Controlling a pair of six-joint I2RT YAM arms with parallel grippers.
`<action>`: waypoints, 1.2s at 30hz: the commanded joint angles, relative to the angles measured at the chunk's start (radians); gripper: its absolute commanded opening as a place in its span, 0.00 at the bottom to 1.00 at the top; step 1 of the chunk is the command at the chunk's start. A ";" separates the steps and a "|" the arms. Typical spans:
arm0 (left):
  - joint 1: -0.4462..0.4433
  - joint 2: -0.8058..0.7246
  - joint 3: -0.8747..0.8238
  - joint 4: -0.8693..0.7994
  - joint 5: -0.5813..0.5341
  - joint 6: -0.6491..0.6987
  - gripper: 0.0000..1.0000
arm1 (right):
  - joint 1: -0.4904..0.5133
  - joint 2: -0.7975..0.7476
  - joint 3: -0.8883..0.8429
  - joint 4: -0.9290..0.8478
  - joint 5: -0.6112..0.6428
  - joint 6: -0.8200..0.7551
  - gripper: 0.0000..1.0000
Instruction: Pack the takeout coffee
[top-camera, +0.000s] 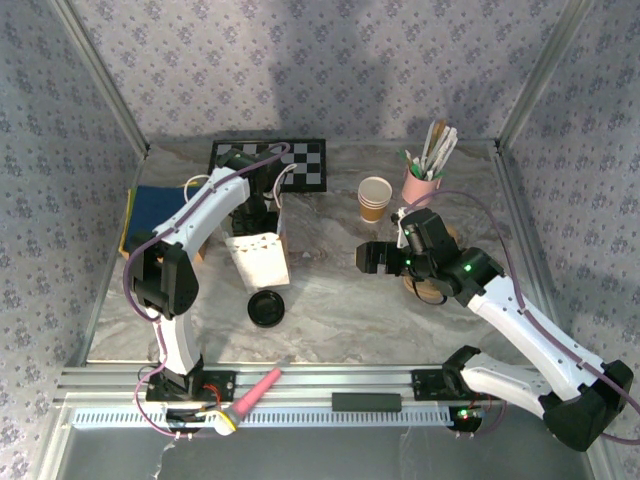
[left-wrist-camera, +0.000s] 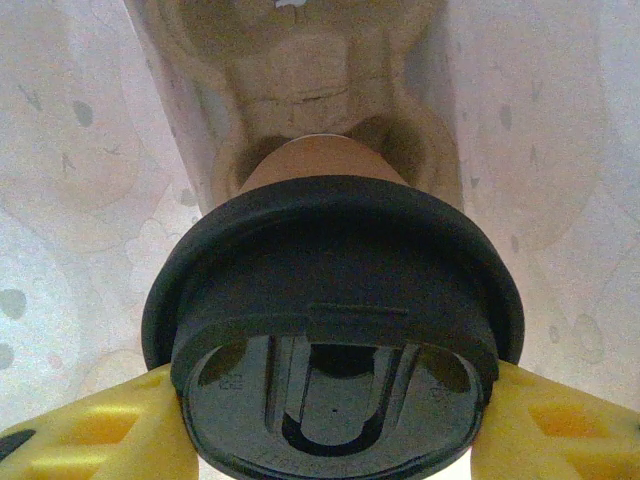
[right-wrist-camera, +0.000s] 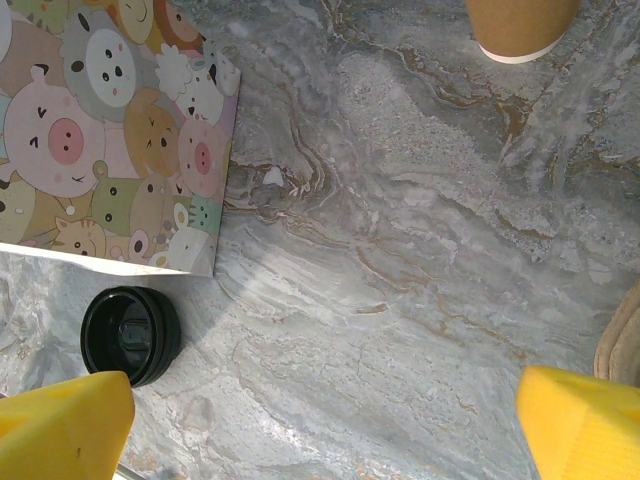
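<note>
Marble table (top-camera: 340, 290), lidded coffee cup (left-wrist-camera: 320, 165) clamped in left gripper (left-wrist-camera: 330, 435) inside bag (top-camera: 262, 262), right gripper (right-wrist-camera: 322, 420) wide

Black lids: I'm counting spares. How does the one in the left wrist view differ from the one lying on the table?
The gripped lid caps a tan cup; the loose lid caps nothing. The gripped lid sits between the yellow fingers of the left hand inside the printed bag; the loose lid lies untouched on the table outside it. Both are round and black.

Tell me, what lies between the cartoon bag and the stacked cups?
Bare marble table lies between bag and cups, seen in the right wrist view.
</note>
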 joint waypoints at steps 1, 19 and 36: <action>-0.009 -0.006 -0.007 -0.059 0.026 0.001 0.54 | 0.007 -0.002 0.005 -0.010 0.013 -0.003 1.00; -0.016 -0.017 -0.011 -0.073 0.027 -0.002 0.54 | 0.008 -0.001 0.006 -0.010 0.012 -0.003 1.00; -0.016 -0.020 -0.023 -0.064 0.024 -0.001 0.54 | 0.008 0.002 0.003 -0.006 0.013 -0.002 1.00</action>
